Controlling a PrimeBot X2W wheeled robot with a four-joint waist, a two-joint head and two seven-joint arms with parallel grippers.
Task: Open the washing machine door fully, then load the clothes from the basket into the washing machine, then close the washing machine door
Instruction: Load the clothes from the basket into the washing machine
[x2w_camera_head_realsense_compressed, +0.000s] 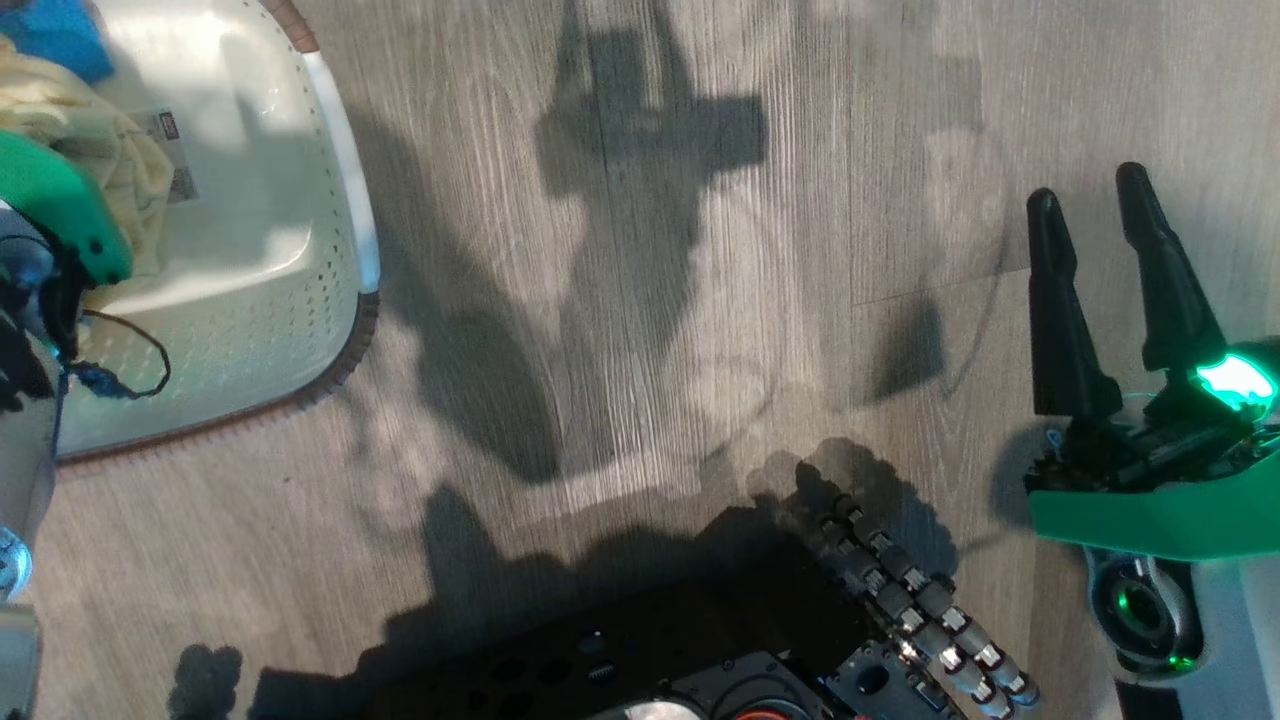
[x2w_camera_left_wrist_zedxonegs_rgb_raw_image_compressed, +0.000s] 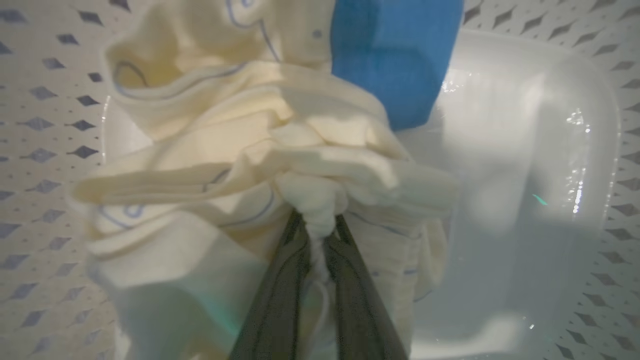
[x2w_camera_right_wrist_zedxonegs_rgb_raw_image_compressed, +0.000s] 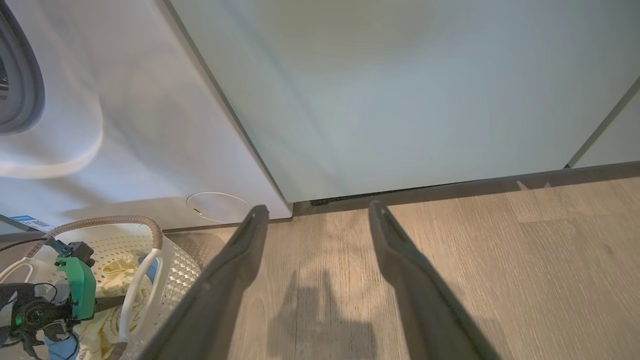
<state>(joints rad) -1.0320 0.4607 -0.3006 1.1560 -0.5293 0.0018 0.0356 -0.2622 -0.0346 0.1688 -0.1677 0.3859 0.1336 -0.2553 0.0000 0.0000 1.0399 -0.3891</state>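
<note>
Clothes (x2w_camera_left_wrist_zedxonegs_rgb_raw_image_compressed: 225, 150) lie in the basket (x2w_camera_left_wrist_zedxonegs_rgb_raw_image_compressed: 525, 150), which stands on the floor (x2w_camera_head_realsense_compressed: 650, 350) near the washer (x2w_camera_right_wrist_zedxonegs_rgb_raw_image_compressed: 140, 125). Left gripper (x2w_camera_left_wrist_zedxonegs_rgb_raw_image_compressed: 317, 220): fingers pinched on a cream fold. Right gripper (x2w_camera_head_realsense_compressed: 1090, 210): fingers spread apart, empty, above the floor.

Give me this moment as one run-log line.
step: load, pick-up | left gripper: shut on cream-yellow fabric clothes inside cream-white perforated plastic basket | right gripper: open, empty, over grey wood floor
</note>
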